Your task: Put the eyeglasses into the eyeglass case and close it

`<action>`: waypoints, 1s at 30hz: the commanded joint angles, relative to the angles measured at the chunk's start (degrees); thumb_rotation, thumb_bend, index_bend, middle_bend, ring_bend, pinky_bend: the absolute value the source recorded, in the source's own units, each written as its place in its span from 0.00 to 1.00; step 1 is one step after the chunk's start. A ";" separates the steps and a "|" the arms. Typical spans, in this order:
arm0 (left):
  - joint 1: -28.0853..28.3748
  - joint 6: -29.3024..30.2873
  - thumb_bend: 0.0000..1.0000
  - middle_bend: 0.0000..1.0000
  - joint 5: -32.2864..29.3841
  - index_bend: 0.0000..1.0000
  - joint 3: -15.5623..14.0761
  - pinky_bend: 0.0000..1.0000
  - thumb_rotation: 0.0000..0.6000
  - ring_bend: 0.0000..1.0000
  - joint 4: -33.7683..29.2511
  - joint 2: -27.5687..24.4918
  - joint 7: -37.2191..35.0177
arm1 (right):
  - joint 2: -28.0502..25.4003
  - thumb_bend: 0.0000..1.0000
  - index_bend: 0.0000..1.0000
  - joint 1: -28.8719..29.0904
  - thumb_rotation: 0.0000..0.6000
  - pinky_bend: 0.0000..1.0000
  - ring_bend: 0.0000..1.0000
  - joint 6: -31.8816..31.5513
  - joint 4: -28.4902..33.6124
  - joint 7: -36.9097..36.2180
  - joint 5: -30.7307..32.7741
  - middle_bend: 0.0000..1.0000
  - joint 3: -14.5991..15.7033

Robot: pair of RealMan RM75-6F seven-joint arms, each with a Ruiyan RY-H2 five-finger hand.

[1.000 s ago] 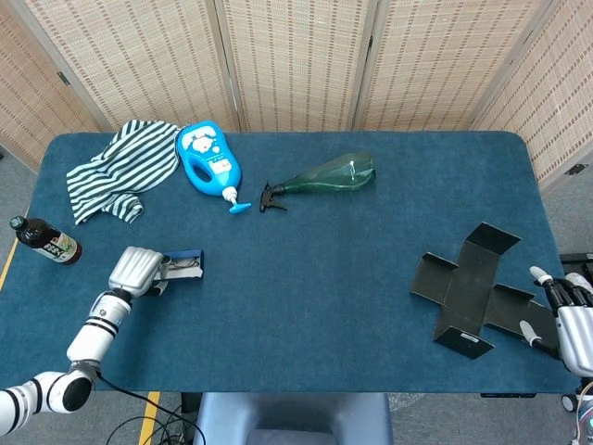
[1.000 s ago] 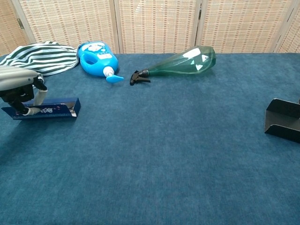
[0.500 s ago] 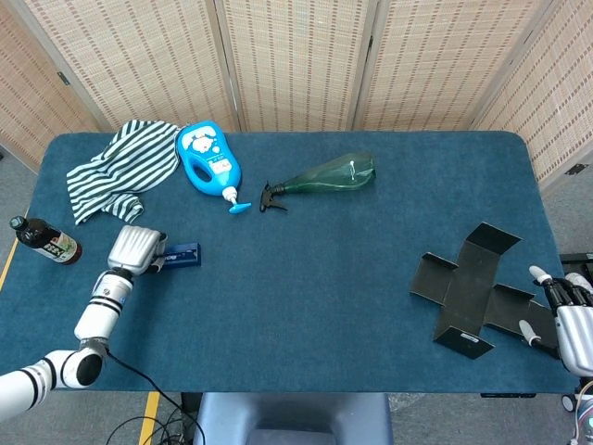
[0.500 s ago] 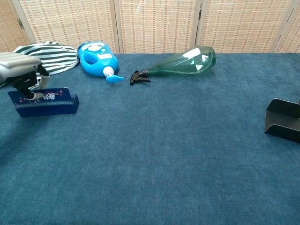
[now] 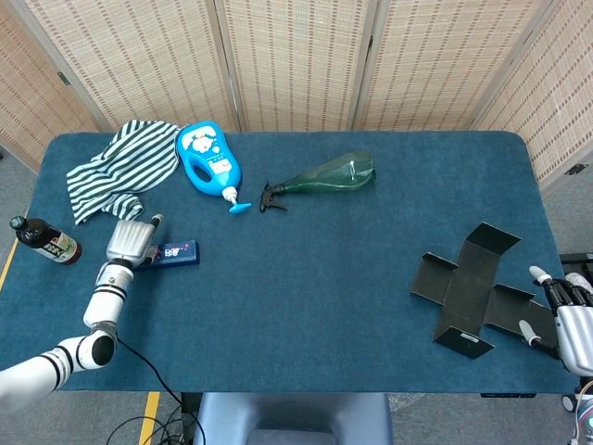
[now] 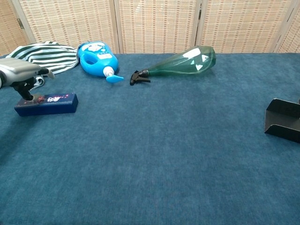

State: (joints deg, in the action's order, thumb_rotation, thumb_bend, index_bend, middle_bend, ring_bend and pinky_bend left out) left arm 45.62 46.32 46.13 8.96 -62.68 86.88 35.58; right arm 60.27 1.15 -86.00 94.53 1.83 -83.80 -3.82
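The eyeglass case is a dark blue, box-shaped item lying flat and closed on the blue table, near the table's left edge and about midway between its front and rear edges. The eyeglasses themselves cannot be made out in either view.

The left hand sits at the case's left end. In the chest view, one finger reaches down to the top of the case at that end, while another points out level above it; whether the lower finger presses on the lid or only meets it cannot be told. The hand does not enclose the case.

The right hand rests at the table's front right corner, fingers apart and holding nothing. Just beside it lies an unfolded black cardboard box, cross-shaped, flat on the surface.

Toward the rear left corner lies a striped cloth. Beside it, a blue bottle lies on its side. Near the centre of the rear edge, a green spray bottle lies on its side, nozzle pointing left. A dark glass bottle stands at the left edge, beyond the left hand.
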 commanded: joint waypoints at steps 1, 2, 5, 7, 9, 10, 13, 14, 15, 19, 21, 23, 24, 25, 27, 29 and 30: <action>0.54 -0.86 0.44 0.92 -3.16 0.13 0.33 1.00 1.00 0.91 -1.97 -1.06 1.63 | 0.00 0.28 0.10 -0.02 1.00 0.21 0.24 -0.02 -0.02 0.01 0.08 0.27 -0.03; 0.42 -0.92 0.44 0.92 -3.78 0.12 0.49 1.00 1.00 0.90 -4.06 -2.25 1.43 | 0.00 0.28 0.10 -0.02 1.00 0.21 0.24 -0.03 -0.01 0.03 0.11 0.27 -0.05; 0.18 -1.87 0.44 0.92 -5.43 0.14 0.41 1.00 1.00 0.90 -10.40 -6.18 1.03 | 0.03 0.28 0.10 0.02 1.00 0.22 0.24 -0.01 -0.04 0.09 0.09 0.27 -0.09; 0.17 -3.46 0.44 0.92 -7.01 0.14 0.45 1.00 1.00 0.90 -14.75 -8.92 -0.13 | 0.13 0.28 0.10 0.07 1.00 0.22 0.24 0.08 -0.10 0.08 0.12 0.27 -0.08; 0.46 -4.57 0.44 0.92 -7.50 0.14 0.02 1.00 1.00 0.90 -17.12 -10.46 -0.64 | 0.22 0.28 0.10 0.11 1.00 0.22 0.24 0.27 -0.17 0.04 0.23 0.27 -0.06; 0.70 -4.98 0.44 0.92 -7.50 0.14 -0.36 1.00 1.00 0.90 -17.96 -10.89 -0.88 | 0.27 0.28 0.10 0.15 1.00 0.22 0.24 0.39 -0.25 -0.02 0.29 0.27 -0.05; 1.38 -5.12 0.44 0.92 -7.59 0.16 -1.36 1.00 1.00 0.90 -17.57 -10.14 -1.19 | 0.30 0.28 0.10 0.19 1.00 0.22 0.24 0.49 -0.36 -0.16 0.26 0.27 -0.02; 1.64 -5.21 0.44 0.92 -7.87 0.16 -1.66 1.00 1.00 0.90 -17.01 -9.63 -1.20 | 0.28 0.28 0.10 0.17 1.00 0.22 0.24 0.43 -0.39 -0.21 0.22 0.27 -0.03; 1.91 -5.31 0.44 0.92 -8.21 0.16 -1.91 1.00 1.00 0.90 -16.36 -9.06 -1.25 | 0.25 0.28 0.10 0.14 1.00 0.22 0.24 0.34 -0.41 -0.25 0.20 0.27 -0.05; 2.86 -5.38 0.44 0.92 -8.96 0.19 -2.69 1.00 1.00 0.90 -12.92 -6.25 -1.77 | 0.15 0.28 0.10 -0.16 1.00 0.22 0.24 -0.03 -0.57 -0.54 0.34 0.27 -0.05; 3.17 -5.43 0.44 0.92 -8.75 0.24 -3.08 1.00 1.00 0.90 -11.27 -4.89 -2.18 | 0.15 0.28 0.10 -0.26 1.00 0.22 0.24 0.00 -0.66 -0.67 0.46 0.27 0.01; 3.26 -5.01 0.44 0.92 -7.69 0.29 -3.40 1.00 1.00 0.91 -10.07 -3.79 -2.74 | 0.21 0.28 0.10 -0.31 1.00 0.22 0.24 0.02 -0.74 -0.82 0.51 0.27 0.04; 3.20 -4.46 0.44 0.92 -6.94 0.32 -3.53 1.00 1.00 0.91 -9.64 -3.33 -2.94 | 0.24 0.28 0.10 -0.33 1.00 0.22 0.24 0.00 -0.77 -0.89 0.52 0.27 0.03; 3.06 -3.76 0.44 0.92 -5.96 0.34 -3.59 1.00 1.00 0.91 -9.32 -2.91 -3.30 | 0.26 0.28 0.10 -0.34 1.00 0.22 0.24 -0.02 -0.80 -0.93 0.51 0.27 0.03; 2.55 -2.31 0.44 0.93 -3.55 0.47 -3.60 1.00 1.00 0.92 -9.15 -2.28 -4.63 | 0.26 0.28 0.10 -0.34 1.00 0.22 0.24 -0.04 -0.88 -0.93 0.42 0.27 0.05; 2.12 -1.54 0.44 0.93 -1.56 0.54 -3.76 1.00 1.00 0.92 -9.64 -2.34 -5.73 | 0.25 0.28 0.10 -0.31 1.00 0.23 0.24 -0.04 -0.87 -0.91 0.39 0.27 0.01; 1.96 -1.19 0.44 0.94 -0.80 0.54 -3.89 1.00 1.00 0.92 -9.96 -2.48 -5.98 | 0.24 0.28 0.10 -0.30 1.00 0.23 0.24 -0.04 -0.86 -0.92 0.39 0.27 0.00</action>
State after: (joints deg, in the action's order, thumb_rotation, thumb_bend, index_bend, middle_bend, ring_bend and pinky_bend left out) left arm 48.02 44.17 43.95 5.33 -72.38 84.19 30.56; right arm 60.51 0.85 -86.04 93.68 0.91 -83.42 -3.83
